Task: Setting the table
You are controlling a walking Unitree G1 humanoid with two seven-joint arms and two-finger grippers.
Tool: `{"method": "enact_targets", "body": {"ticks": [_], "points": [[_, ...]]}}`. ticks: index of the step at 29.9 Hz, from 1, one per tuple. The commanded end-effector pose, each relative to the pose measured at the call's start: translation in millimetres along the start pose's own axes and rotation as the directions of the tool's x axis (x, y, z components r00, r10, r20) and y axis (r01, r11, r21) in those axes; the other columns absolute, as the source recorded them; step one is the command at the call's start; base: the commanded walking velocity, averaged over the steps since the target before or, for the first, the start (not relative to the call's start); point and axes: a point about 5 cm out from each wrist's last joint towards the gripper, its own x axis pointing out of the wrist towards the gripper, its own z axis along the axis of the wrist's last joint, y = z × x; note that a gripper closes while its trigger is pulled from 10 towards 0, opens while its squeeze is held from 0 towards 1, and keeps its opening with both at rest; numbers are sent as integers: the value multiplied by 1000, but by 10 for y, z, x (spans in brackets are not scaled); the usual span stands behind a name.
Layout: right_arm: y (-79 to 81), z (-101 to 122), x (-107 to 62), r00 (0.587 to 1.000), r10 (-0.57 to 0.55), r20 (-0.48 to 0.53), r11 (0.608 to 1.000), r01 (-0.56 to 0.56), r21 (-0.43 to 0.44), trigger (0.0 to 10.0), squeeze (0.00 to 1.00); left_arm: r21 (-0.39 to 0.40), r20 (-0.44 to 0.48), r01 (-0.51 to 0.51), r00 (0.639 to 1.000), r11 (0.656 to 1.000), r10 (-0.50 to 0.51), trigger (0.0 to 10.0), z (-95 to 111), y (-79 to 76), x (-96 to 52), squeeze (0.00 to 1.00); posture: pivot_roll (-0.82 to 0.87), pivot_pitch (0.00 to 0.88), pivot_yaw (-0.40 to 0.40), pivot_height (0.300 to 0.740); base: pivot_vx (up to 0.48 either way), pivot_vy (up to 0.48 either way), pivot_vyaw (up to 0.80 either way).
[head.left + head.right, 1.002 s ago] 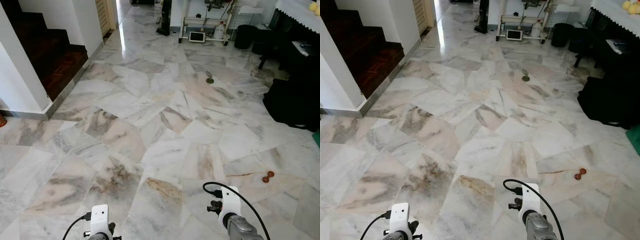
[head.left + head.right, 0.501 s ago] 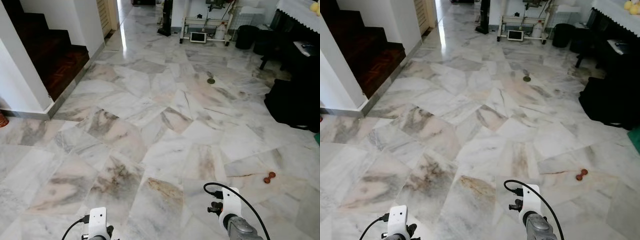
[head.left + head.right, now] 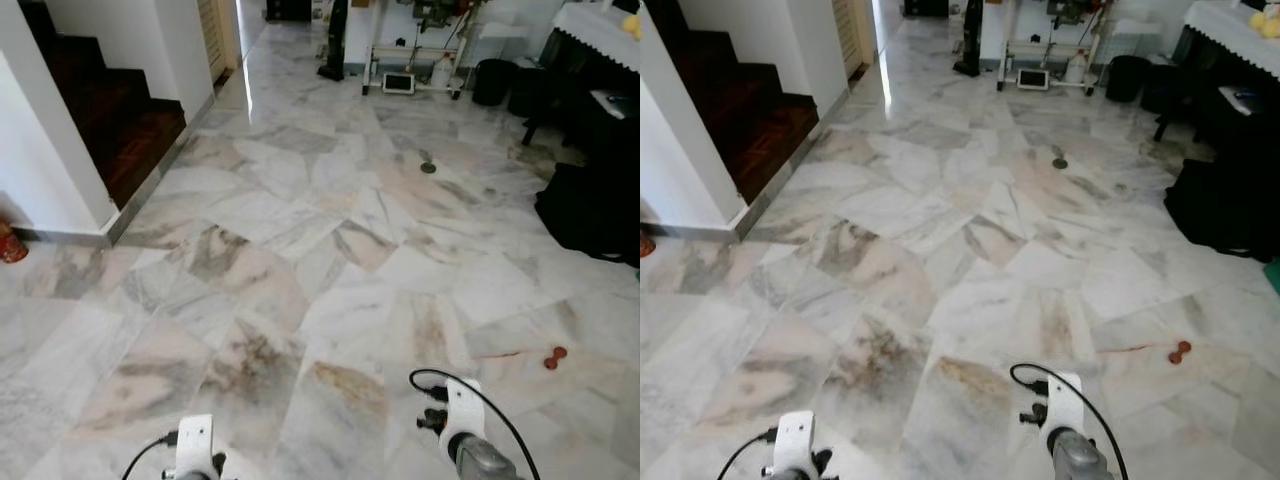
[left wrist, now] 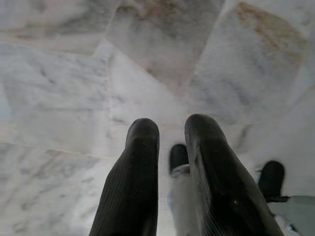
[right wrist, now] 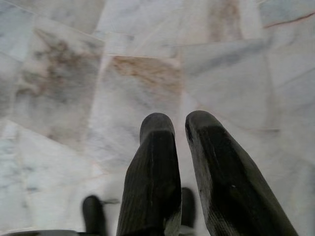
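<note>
From the head, a marble floor (image 3: 330, 250) is seen stretching past dark stairs (image 3: 120, 120) toward a white-clothed table (image 3: 1230, 25) at the far right; a small red object (image 3: 554, 357) lies nearby. No legible writing can be made out. At each wrist, the left gripper (image 4: 170, 135) and right gripper (image 5: 178, 129) are held nearly closed, empty, above floor.
</note>
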Motion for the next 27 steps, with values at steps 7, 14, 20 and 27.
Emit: {"method": "enact_targets", "body": {"ticks": [7,14,20,27], "points": [[-26,-38,-8,1000,-13,-16,1000,13,11,10000,0,12,-16,5,1000,1000,-5,10000,-25,-7,-2,0,-61,0,7,740,0,354,-361],[-27,-38,-7,1000,-17,-19,1000,17,8,10000,0,15,-10,7,1000,1000,-7,10000,-17,-15,-1,0,-59,0,8,740,0,85,-679],[-23,-35,-6,1000,-21,-19,1000,21,10,10000,0,11,-4,11,1000,1000,-11,10000,-6,-24,0,0,-61,0,10,740,0,0,-681],[-19,-33,-4,1000,-23,-20,1000,24,13,10000,0,6,4,11,1000,1000,-11,10000,15,-23,3,0,-58,0,10,740,0,0,-680]]}}
